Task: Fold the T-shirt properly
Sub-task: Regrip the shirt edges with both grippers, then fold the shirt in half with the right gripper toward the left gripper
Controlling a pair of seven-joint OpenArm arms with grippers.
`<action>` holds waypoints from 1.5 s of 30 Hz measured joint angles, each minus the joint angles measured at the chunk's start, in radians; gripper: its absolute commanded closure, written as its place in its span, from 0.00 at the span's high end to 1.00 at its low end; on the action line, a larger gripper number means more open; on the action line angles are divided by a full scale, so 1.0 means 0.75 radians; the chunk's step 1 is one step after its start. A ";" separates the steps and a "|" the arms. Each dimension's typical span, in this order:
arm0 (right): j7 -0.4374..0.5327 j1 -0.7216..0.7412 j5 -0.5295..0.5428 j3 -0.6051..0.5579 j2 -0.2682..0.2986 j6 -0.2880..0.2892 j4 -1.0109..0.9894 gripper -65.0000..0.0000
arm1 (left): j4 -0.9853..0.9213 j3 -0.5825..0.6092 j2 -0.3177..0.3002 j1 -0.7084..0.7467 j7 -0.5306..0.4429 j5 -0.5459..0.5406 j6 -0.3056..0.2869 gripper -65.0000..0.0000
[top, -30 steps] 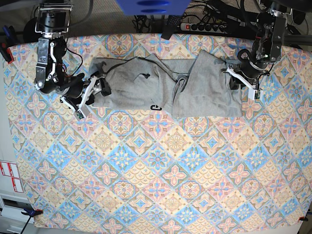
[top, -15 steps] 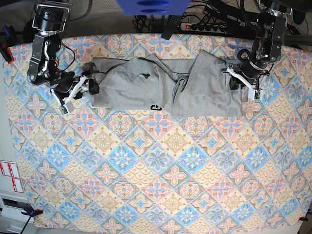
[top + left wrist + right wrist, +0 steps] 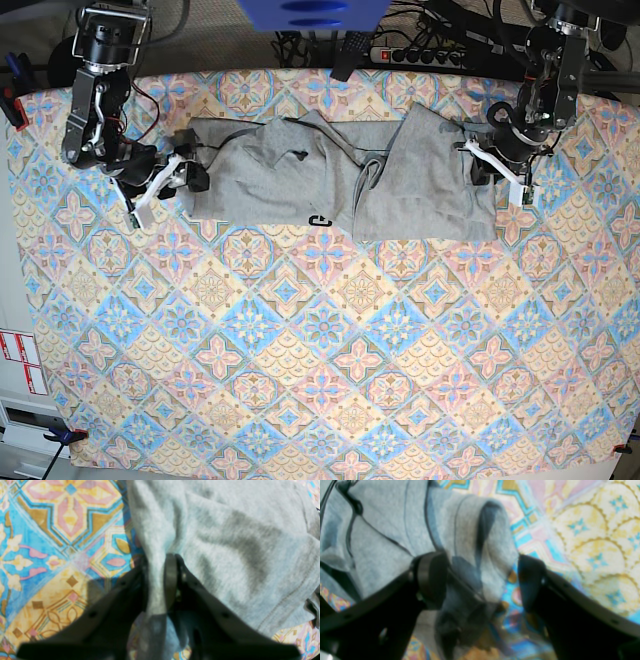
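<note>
Here the T-shirt [image 3: 340, 185] lies crumpled in a long band across the far part of the tablecloth [image 3: 330, 350], with one thicker folded part toward the right and a small black mark at its near edge. At the right end of the band, the left gripper [image 3: 160, 580] has its jaws closed on a thin ridge of the grey cloth, which stands pinched between the two dark fingers [image 3: 170, 580]. At the left end, the right gripper [image 3: 480, 580] stands with its jaws wide open, astride a rolled edge of the shirt; the picture is blurred, so possibly one finger touches the cloth. No container is in view.
</note>
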 measured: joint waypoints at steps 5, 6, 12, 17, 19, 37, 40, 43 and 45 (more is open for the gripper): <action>0.025 -0.038 0.026 -0.011 -0.028 0.010 0.002 0.64 | 0.000 0.000 0.003 0.001 0.000 0.001 0.001 0.00; 0.040 -0.045 0.028 -0.023 -0.034 0.008 0.009 0.64 | 0.000 0.000 0.003 0.000 0.000 0.001 0.001 0.00; 0.040 -0.041 0.027 -0.122 -0.061 0.007 0.012 0.61 | 0.000 0.000 0.003 -0.001 0.000 0.000 0.000 0.00; 0.028 -0.044 0.030 -0.139 -0.085 0.006 0.002 0.28 | 0.000 0.000 0.003 -0.003 0.001 0.000 0.001 0.00; 0.010 -0.045 0.020 -0.135 -0.086 0.006 -0.002 0.08 | 0.000 0.000 0.003 -0.003 0.000 0.000 0.000 0.00; -0.055 0.079 -0.026 -0.005 -0.083 -0.004 -0.004 0.00 | 0.000 0.078 0.135 -0.011 -0.023 0.010 0.010 0.00; -0.094 0.111 -0.025 -0.007 -0.065 -0.004 -0.004 0.00 | -0.001 0.169 0.132 -0.049 -0.024 0.012 0.010 0.00; -0.140 0.110 -0.036 -0.005 -0.055 -0.007 0.024 0.00 | -0.001 0.226 0.139 -0.068 -0.021 0.010 0.007 0.00; -0.179 0.099 -0.045 -0.010 -0.055 -0.005 0.107 0.00 | -0.001 0.227 0.143 -0.069 -0.021 0.009 0.001 0.00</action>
